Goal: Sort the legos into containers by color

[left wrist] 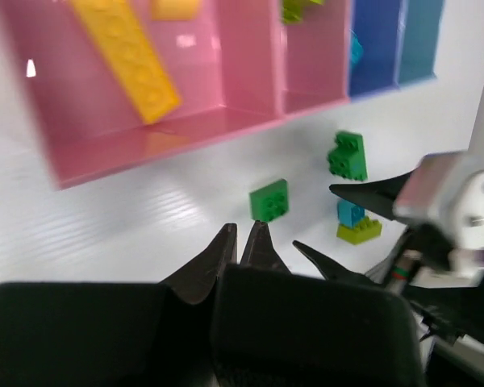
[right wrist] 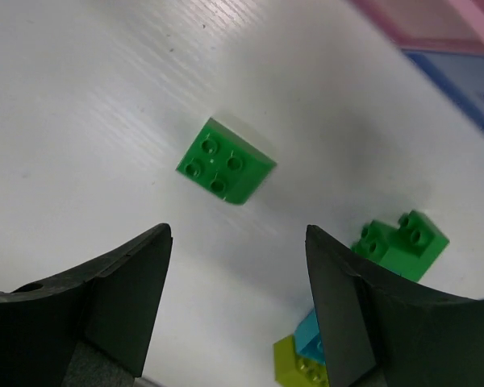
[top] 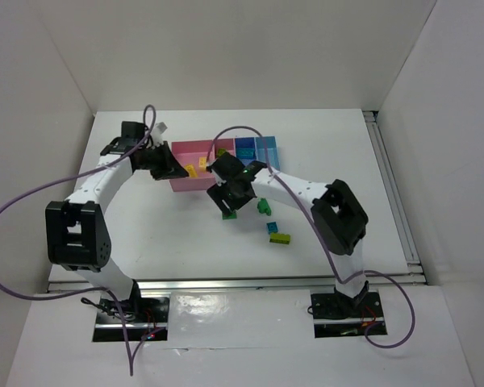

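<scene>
The containers are a row of two pink bins (top: 192, 186), a blue-violet bin (top: 245, 148) and a light blue bin (top: 268, 148). In the left wrist view the first pink bin (left wrist: 169, 139) holds a long yellow lego (left wrist: 129, 52). The second pink bin holds a lime lego (left wrist: 294, 8). A green lego (top: 228, 214) lies on the table in front of the bins. My right gripper (top: 228, 201) is open and empty just above it (right wrist: 226, 161). A dark green lego (top: 264, 206), a cyan lego (top: 272, 228) and a lime lego (top: 281, 238) lie to the right. My left gripper (top: 171, 169) is shut and empty (left wrist: 242, 230) at the pink bin's left end.
The white table (top: 145, 226) has walls on three sides and a metal rail (top: 395, 201) along its right edge. A purple cable (top: 250, 133) arches over the bins. The right gripper's fingers (left wrist: 363, 193) reach into the left wrist view.
</scene>
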Action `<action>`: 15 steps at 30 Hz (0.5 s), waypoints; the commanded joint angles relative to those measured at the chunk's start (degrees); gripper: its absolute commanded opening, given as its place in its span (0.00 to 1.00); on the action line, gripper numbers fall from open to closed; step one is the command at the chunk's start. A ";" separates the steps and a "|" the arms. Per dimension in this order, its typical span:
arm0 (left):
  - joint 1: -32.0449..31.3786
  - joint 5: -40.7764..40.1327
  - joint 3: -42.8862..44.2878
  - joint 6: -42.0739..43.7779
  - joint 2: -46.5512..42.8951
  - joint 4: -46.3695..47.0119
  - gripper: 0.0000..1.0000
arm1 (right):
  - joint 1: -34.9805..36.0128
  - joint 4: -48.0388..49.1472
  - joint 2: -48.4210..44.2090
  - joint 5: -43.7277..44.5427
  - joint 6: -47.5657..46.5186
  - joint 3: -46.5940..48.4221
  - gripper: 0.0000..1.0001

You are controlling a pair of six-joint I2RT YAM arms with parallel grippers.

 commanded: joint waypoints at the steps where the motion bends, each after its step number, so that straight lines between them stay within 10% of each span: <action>1: 3.83 -0.17 -2.28 -1.55 -0.68 0.91 0.00 | 1.46 0.24 5.00 9.11 -7.64 2.82 0.74; 15: 7.62 4.23 -4.04 -0.50 -1.29 0.91 0.00 | -0.29 8.69 11.25 2.00 -12.66 5.02 0.65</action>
